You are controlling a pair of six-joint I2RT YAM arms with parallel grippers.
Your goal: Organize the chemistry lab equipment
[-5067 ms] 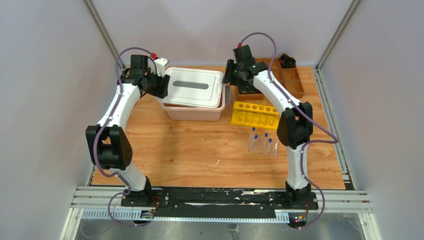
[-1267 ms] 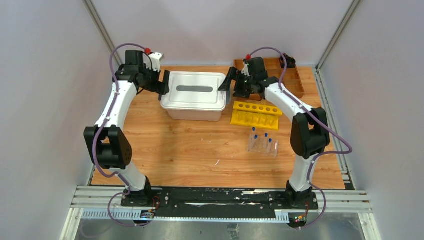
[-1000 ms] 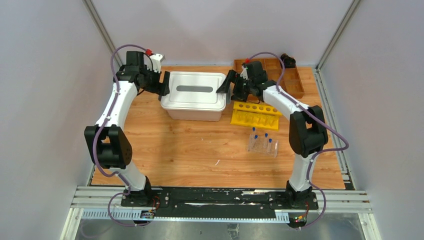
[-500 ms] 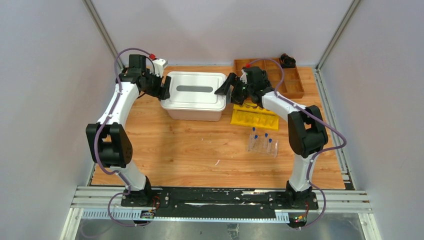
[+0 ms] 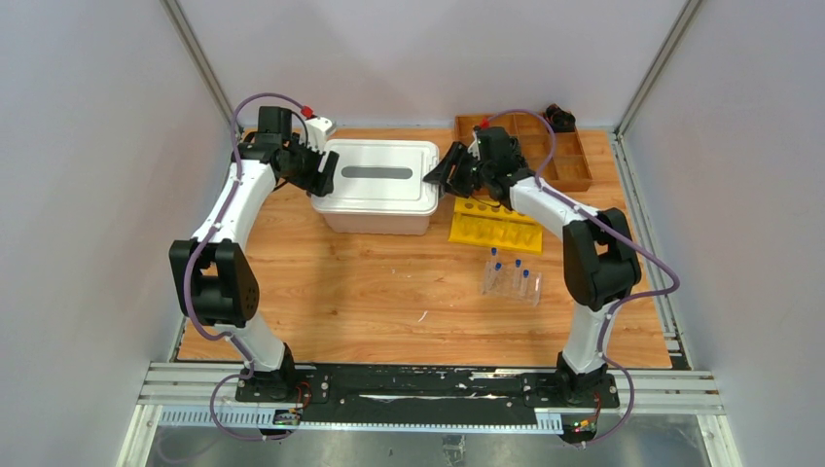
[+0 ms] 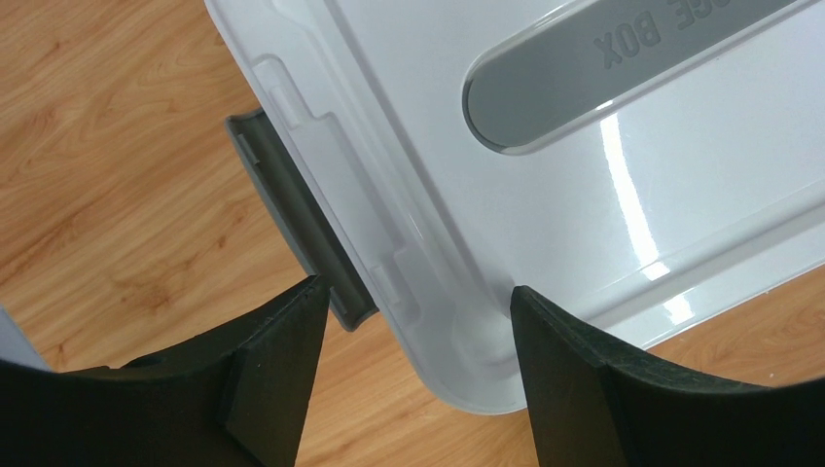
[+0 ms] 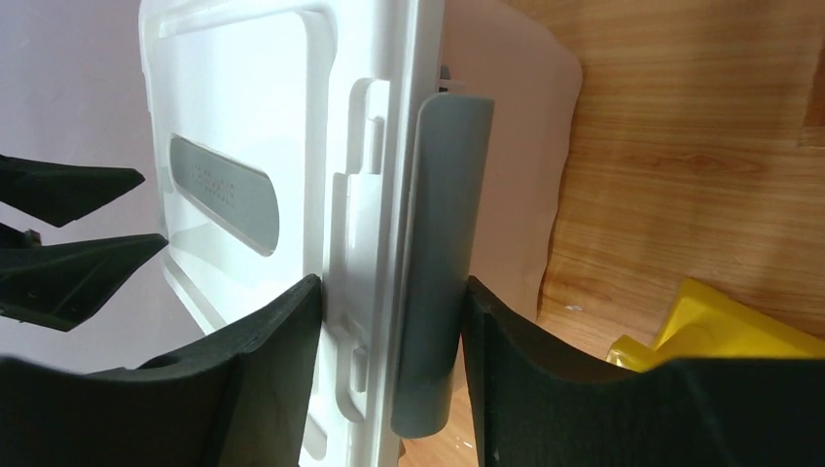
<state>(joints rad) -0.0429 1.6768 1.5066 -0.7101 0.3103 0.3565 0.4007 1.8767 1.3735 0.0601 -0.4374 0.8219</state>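
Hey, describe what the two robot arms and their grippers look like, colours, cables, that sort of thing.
The left arm and right arm have white link shells and bulky black joints. A purple cable loops along each, with a small red part near the wrist. The left gripper and right gripper are black, with flat matte jaws tapering to the tips.

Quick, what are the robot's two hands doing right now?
Left gripper: open, straddling the white lid's end.
Right gripper: closing on the gray latch.

The grey strip (image 6: 623,68) on the white lid (image 6: 584,243) reads "…GE BOX".
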